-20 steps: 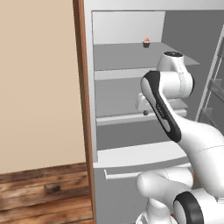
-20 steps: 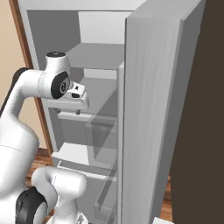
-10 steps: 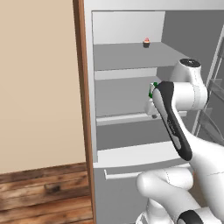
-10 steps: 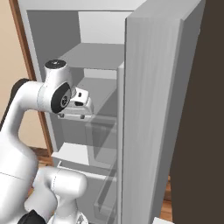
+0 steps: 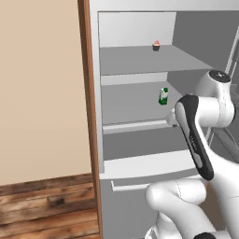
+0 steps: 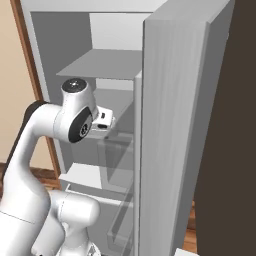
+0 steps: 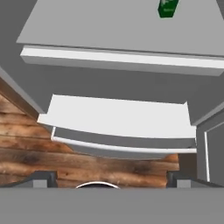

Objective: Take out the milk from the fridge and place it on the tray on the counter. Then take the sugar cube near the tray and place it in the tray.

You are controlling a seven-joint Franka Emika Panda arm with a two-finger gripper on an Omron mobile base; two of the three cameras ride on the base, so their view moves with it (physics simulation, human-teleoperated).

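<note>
green-white milk (image 5: 163, 96), grey fridge (image 5: 140, 60), pink-top cupcake (image 5: 156, 45)

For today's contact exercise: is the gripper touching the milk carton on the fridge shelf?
Apart. In the hand view the milk stands far up the shelf, well beyond the open gripper.

The left base view looks from behind the arm into the open fridge (image 5: 140, 88), its shelves facing the camera at middle range. The right base view shares those shelves, its right half blocked by the door (image 6: 175, 130). The hand view looks down past a shelf, milk (image 7: 167, 8) at its top edge.
</note>
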